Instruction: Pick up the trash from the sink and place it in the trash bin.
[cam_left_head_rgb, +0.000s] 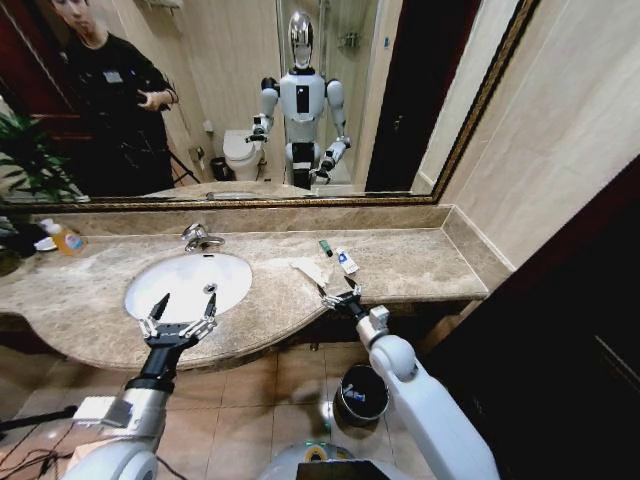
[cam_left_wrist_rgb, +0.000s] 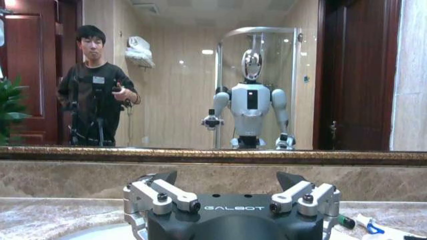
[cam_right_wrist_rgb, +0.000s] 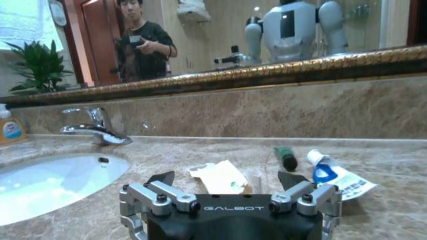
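Note:
The sink (cam_left_head_rgb: 235, 272) is a white oval basin set in a beige marble top. The trash lies on the counter to its right: a flat white wrapper (cam_left_head_rgb: 310, 270), a small dark-green piece (cam_left_head_rgb: 326, 247) and a white tube with blue marks (cam_left_head_rgb: 346, 261). In the right wrist view the wrapper (cam_right_wrist_rgb: 220, 176), green piece (cam_right_wrist_rgb: 287, 158) and tube (cam_right_wrist_rgb: 332, 175) lie just beyond my open right gripper (cam_right_wrist_rgb: 225, 178). That right gripper (cam_left_head_rgb: 340, 297) hovers at the counter's front edge. My left gripper (cam_left_head_rgb: 185, 308) stands open over the basin's front rim. The trash bin (cam_left_head_rgb: 362, 393) sits on the floor below.
A chrome tap (cam_left_head_rgb: 200, 237) stands behind the basin. A yellow-orange bottle (cam_left_head_rgb: 66, 238) and a green plant (cam_left_head_rgb: 25, 160) sit at the far left. A gold-framed mirror (cam_left_head_rgb: 250, 201) backs the counter. A dark wall (cam_left_head_rgb: 580, 330) closes in on the right.

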